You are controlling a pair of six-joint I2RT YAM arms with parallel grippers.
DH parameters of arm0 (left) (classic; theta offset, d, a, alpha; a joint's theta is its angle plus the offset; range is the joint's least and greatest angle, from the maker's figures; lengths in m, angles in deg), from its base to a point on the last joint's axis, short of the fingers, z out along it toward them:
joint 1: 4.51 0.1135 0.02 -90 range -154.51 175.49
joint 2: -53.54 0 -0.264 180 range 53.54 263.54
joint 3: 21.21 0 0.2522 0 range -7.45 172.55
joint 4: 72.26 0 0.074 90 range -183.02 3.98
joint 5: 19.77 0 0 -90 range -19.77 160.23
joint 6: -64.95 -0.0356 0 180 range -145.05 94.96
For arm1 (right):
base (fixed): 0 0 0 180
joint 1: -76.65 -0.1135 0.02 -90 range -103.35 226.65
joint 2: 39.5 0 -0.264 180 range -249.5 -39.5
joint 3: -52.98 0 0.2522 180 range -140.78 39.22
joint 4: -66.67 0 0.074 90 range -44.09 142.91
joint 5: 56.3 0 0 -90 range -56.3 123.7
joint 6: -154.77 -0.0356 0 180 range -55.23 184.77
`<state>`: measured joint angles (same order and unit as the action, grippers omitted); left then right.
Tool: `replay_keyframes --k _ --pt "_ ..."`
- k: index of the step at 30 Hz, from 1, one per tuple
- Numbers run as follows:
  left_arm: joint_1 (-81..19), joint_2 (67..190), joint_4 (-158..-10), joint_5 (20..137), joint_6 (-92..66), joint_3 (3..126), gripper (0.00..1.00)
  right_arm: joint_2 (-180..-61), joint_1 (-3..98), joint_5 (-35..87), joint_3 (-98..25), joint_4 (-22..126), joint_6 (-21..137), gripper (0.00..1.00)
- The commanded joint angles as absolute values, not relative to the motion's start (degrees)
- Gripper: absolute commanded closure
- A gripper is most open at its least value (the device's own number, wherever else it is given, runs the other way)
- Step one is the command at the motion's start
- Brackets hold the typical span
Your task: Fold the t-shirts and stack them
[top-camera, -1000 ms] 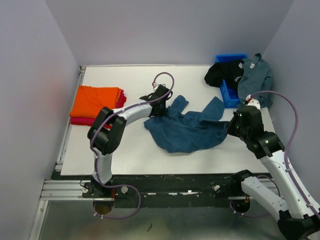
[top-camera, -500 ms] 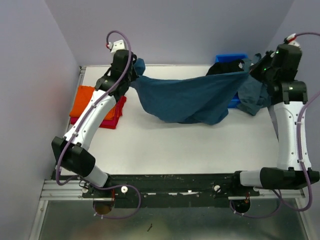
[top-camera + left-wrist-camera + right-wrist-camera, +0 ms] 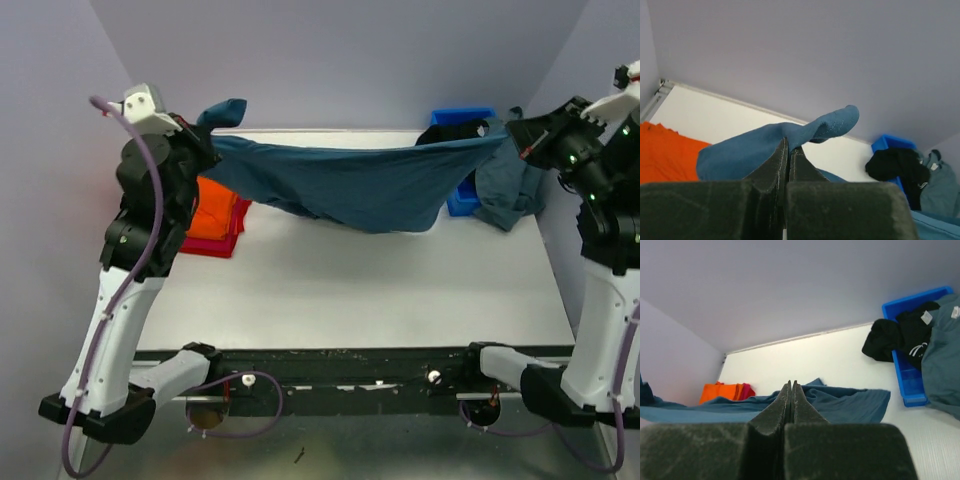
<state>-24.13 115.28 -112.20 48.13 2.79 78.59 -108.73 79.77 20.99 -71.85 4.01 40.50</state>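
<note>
A dark teal blue t-shirt (image 3: 350, 190) hangs stretched in the air above the table, sagging in the middle. My left gripper (image 3: 207, 144) is raised at the far left and shut on the shirt's left end; in the left wrist view the cloth (image 3: 740, 155) comes out of the closed gripper (image 3: 788, 142) with a flap curling up. My right gripper (image 3: 514, 140) is raised at the far right, shut on the shirt's right end, and its wrist view shows the gripper (image 3: 791, 385) closed with the shirt (image 3: 850, 402) hanging beyond. A folded orange t-shirt (image 3: 215, 210) lies on a crimson red one (image 3: 205, 243) at the left.
A blue plastic bin (image 3: 460, 200) stands at the back right, with a black t-shirt (image 3: 895, 335) draped over its edge and a grey-blue one (image 3: 505, 190) hanging on its right side. Grey walls close in at the back and both sides.
Both arms have lifted the teal shirt off the table and pulled apart, so it went from a crumpled heap to a taut span. The left arm swung out over the orange stack.
</note>
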Motion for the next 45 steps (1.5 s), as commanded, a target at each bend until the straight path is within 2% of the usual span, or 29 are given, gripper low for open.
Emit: replay_keyframes --k 1,4,12,21,24,30,35,39,45 --pt "-23.67 111.38 -108.44 49.58 -2.01 84.21 1.00 -100.68 80.34 16.12 -70.91 8.34 43.24 0.99" --pt "-23.67 112.86 -107.38 48.97 -4.38 88.42 1.00 -101.63 80.34 18.93 -72.83 10.29 42.45 0.99" --pt "-23.67 121.55 -100.80 48.18 -9.22 95.46 1.00 -115.15 80.26 17.53 -80.92 12.48 38.85 0.99" --pt "-23.67 137.21 -105.97 50.81 -13.17 118.92 1.00 -127.56 80.43 14.98 -101.48 7.13 37.88 0.99" --pt "-23.67 133.63 -102.74 51.51 -13.44 116.50 1.00 -124.15 80.43 14.81 -99.23 7.82 38.14 0.99" --pt "-23.67 115.88 -93.86 52.57 -12.30 96.91 1.00 -108.61 80.43 13.40 -82.10 12.57 38.93 0.99" --pt "-23.67 102.34 -93.32 53.45 -10.63 87.22 1.00 -94.98 80.52 13.66 -69.96 13.01 39.72 0.99" --pt "-23.67 97.84 -95.86 53.97 -10.46 89.57 1.00 -88.20 80.43 13.75 -68.62 10.65 40.25 0.99" --pt "-23.67 100.73 -98.06 56.70 -10.37 96.87 1.00 -87.22 80.43 14.71 -73.10 7.12 40.34 0.99"
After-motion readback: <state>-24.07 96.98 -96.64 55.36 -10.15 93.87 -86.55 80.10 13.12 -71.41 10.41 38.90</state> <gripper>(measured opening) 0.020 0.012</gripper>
